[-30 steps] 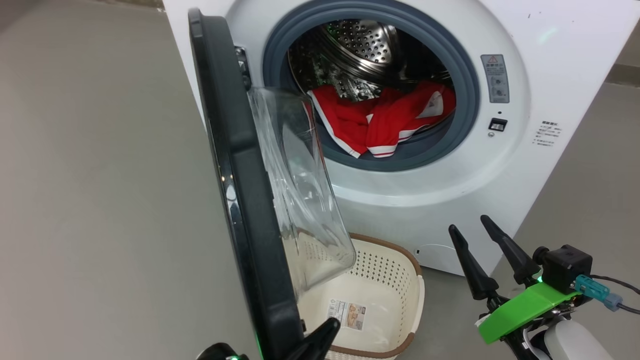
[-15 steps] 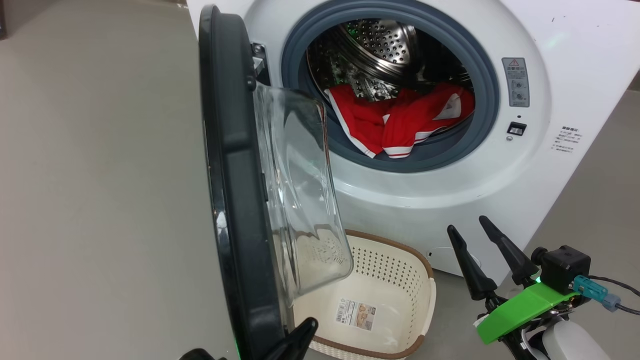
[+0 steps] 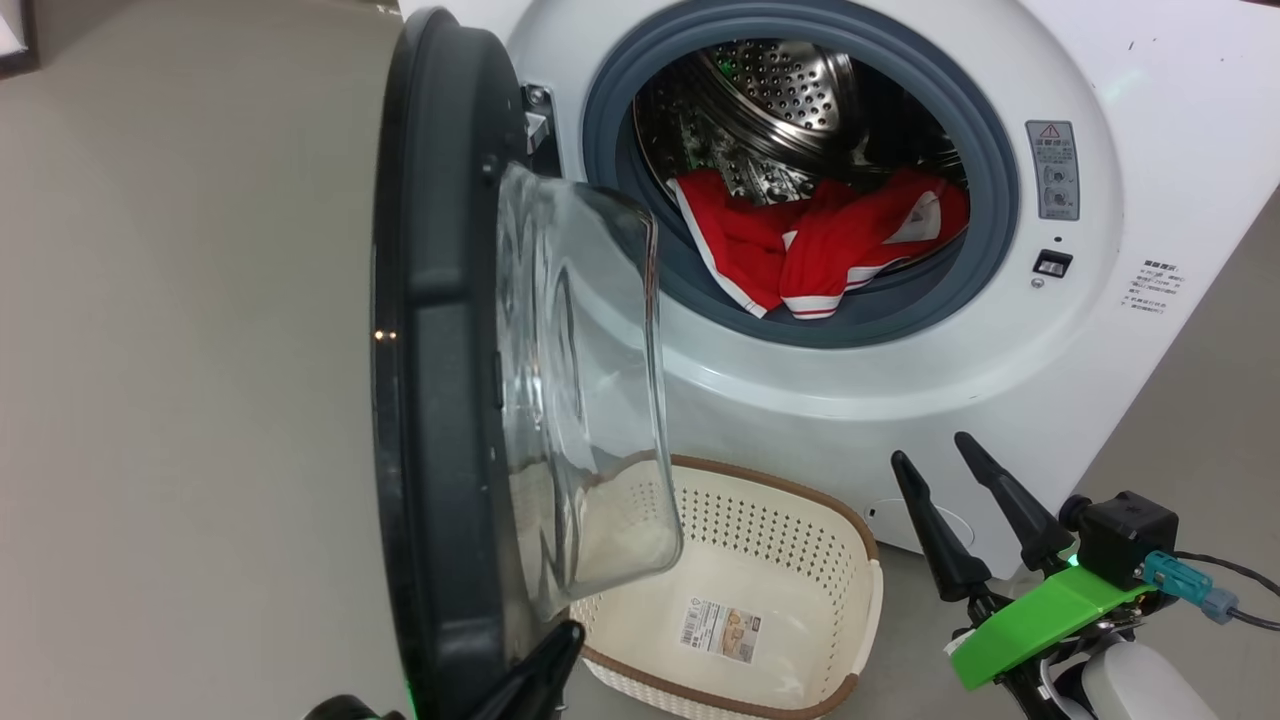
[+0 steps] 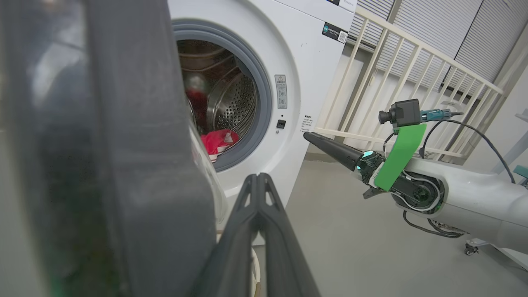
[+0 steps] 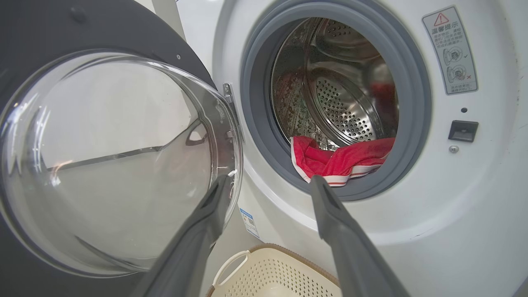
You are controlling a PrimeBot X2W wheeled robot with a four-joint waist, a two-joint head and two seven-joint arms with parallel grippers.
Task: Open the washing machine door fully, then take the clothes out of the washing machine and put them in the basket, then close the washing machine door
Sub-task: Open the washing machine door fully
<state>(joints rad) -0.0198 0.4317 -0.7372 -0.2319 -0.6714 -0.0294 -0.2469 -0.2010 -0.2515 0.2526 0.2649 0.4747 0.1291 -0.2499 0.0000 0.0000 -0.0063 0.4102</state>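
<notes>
The washing machine (image 3: 860,400) stands ahead with its steel drum exposed. Its black door (image 3: 440,350) hangs open to the left, edge-on to me, and the glass bowl (image 3: 570,400) bulges rightward. The red clothes (image 3: 820,250) with white trim lie at the drum's front lip, draped over the grey ring (image 5: 342,163). The cream basket (image 3: 760,530) sits on the floor below the door, holding only its paper label. My left gripper (image 3: 568,632) is shut and empty, close against the door's lower inner edge (image 4: 258,177). My right gripper (image 3: 932,450) is open and empty, right of the basket, pointing at the drum opening (image 5: 269,179).
Grey floor (image 3: 180,400) spreads left of the door and right of the machine. A beige railing (image 4: 412,62) runs behind the machine's right side. The right arm (image 4: 453,198) reaches in from the right well above basket height. The door latch (image 3: 1052,263) sits right of the opening.
The door has swung wider to the left, and my shut left gripper has moved left with it along its lower edge. The head camera has shifted. The right gripper has stayed put.
</notes>
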